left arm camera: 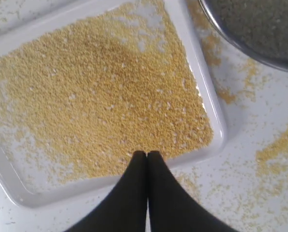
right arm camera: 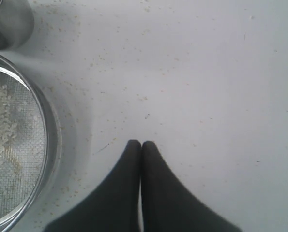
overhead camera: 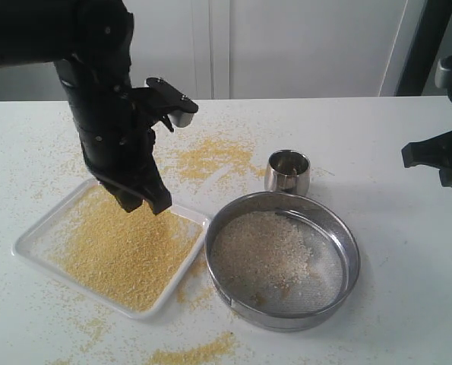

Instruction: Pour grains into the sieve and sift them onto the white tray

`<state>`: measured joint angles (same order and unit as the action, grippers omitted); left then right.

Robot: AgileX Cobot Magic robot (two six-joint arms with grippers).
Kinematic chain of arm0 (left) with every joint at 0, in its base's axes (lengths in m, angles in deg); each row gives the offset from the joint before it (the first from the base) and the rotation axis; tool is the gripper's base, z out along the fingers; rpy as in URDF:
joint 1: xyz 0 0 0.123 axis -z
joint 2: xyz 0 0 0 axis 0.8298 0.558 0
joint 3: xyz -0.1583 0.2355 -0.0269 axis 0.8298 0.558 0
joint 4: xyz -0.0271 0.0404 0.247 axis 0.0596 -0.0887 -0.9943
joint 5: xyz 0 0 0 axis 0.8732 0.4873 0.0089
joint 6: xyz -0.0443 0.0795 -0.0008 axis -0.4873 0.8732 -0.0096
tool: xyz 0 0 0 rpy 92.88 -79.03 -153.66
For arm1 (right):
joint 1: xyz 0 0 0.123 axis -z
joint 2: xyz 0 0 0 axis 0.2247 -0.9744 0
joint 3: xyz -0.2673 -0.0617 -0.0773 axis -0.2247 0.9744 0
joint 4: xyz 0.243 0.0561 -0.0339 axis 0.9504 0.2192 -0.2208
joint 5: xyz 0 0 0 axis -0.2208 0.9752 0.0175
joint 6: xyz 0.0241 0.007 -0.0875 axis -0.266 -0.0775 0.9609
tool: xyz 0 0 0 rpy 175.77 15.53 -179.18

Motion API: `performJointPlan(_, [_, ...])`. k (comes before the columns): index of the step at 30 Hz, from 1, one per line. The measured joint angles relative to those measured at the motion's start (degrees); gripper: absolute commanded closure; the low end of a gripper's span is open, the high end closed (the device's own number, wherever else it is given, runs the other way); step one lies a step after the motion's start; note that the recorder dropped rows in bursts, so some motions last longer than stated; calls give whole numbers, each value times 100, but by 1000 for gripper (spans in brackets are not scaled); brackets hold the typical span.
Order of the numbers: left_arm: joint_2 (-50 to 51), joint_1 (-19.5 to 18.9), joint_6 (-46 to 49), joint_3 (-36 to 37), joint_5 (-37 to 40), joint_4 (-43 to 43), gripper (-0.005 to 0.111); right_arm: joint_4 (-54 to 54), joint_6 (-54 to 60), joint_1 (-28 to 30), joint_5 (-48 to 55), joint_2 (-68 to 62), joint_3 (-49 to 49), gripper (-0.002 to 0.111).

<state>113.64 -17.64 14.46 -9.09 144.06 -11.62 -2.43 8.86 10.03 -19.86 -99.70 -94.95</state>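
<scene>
The white tray lies at the front left, covered with fine yellow grains. To its right, on the table, rests the round steel sieve with whitish rice-like grains left on its mesh. My left gripper hangs over the tray's far edge, shut and empty. My right gripper is at the right edge, over bare table beside the sieve, shut with nothing in it.
A small shiny steel cup stands just behind the sieve. Spilled yellow grains lie on the table behind the tray, and more spilled grains lie at the front edge.
</scene>
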Motion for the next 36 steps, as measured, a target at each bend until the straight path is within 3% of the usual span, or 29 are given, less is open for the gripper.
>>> performJointPlan(7, [-1040, 0, -279, 826, 30, 198, 107, 0, 0, 0, 0, 0, 0, 108])
performJointPlan(23, [-1234, 0, -13, 848, 41, -66, 107, 0, -98, 0, 0, 0, 0, 108])
performJointPlan(36, [-2809, -28, 82, 916, -545, -494, 107, 0, -98, 0, 0, 0, 0, 108])
